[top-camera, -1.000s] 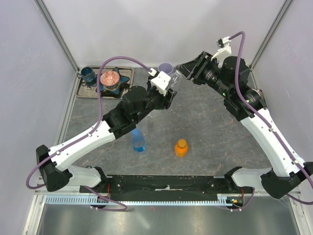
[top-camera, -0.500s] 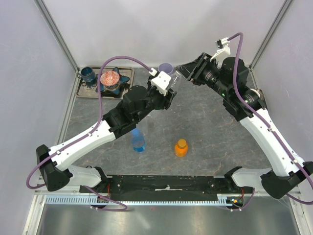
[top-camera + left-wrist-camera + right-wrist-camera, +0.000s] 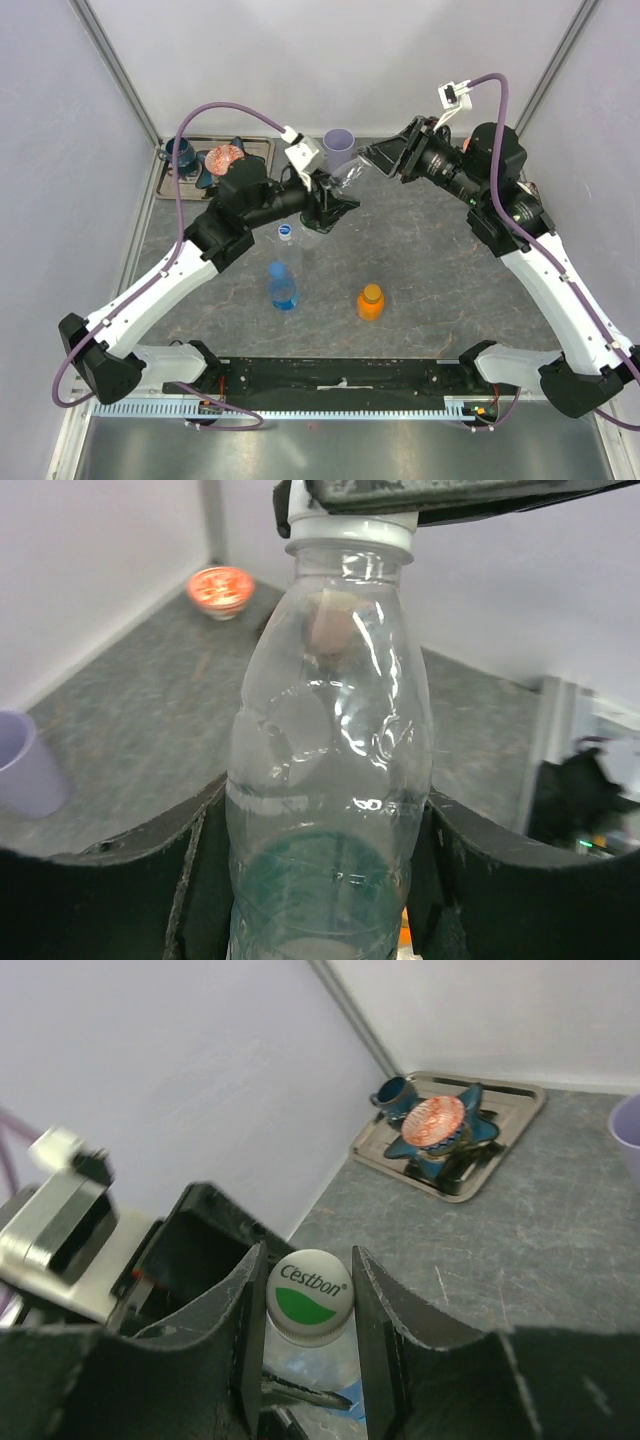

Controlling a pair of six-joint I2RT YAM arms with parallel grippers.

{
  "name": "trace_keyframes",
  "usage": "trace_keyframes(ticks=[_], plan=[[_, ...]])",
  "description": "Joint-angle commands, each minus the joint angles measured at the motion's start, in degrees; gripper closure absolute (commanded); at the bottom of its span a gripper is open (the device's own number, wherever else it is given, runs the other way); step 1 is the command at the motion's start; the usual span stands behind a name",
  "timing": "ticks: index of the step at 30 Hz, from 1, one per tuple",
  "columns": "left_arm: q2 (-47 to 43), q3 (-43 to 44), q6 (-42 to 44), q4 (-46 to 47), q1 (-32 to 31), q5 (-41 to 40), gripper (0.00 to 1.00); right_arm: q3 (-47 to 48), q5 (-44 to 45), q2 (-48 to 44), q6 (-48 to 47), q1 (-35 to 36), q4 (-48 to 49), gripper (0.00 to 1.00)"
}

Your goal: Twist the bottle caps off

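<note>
My left gripper (image 3: 325, 208) (image 3: 320, 880) is shut on the body of a clear bottle with a green label (image 3: 345, 182) (image 3: 330, 760) and holds it tilted above the table. Its white cap with green (image 3: 309, 1295) (image 3: 350, 530) sits between the fingers of my right gripper (image 3: 366, 160) (image 3: 309, 1300), which is shut on it. On the table stand a clear bottle with a white cap (image 3: 287, 234), a blue bottle (image 3: 283, 287) and a short orange bottle (image 3: 371, 300), all capped.
A lilac cup (image 3: 338, 143) (image 3: 25, 765) stands at the back, just behind both grippers. A metal tray (image 3: 256, 146) (image 3: 520, 1100) with a blue cup and an orange-patterned bowl (image 3: 226, 160) lies at the back left. White walls close in the table.
My left arm turned its gripper with the bottle, uncovering the clear white-capped bottle. My right gripper closed on the green and white cap.
</note>
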Motion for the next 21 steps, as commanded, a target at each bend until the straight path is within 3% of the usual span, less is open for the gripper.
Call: trace_keyframes(ticks=[1,11,15,19,21], plan=[[-3.9,0.3,-15.2,13.0,6.8,29.3,0.65,-0.3,-8.4,-0.9,-4.0,-0.2,0.8,1.00],[3.0,-1.2,-44.4,39.7,15.1,55.2,0.61,-1.8,-21.4,-2.6,-7.2,-0.4,5.6,1.00],[7.5,0.1,-57.3,53.4,15.5,61.0,0.60,-3.7,-29.9,-3.0,-8.0,-0.4,12.4,1.00],[12.2,0.7,-70.9,72.4,15.5,63.0,0.60,-5.3,-37.8,-2.7,-7.6,-0.2,17.6,1.00],[14.9,1.6,-77.7,77.6,15.5,63.0,0.60,-6.4,-40.4,-2.7,-6.8,0.0,23.7,1.00]])
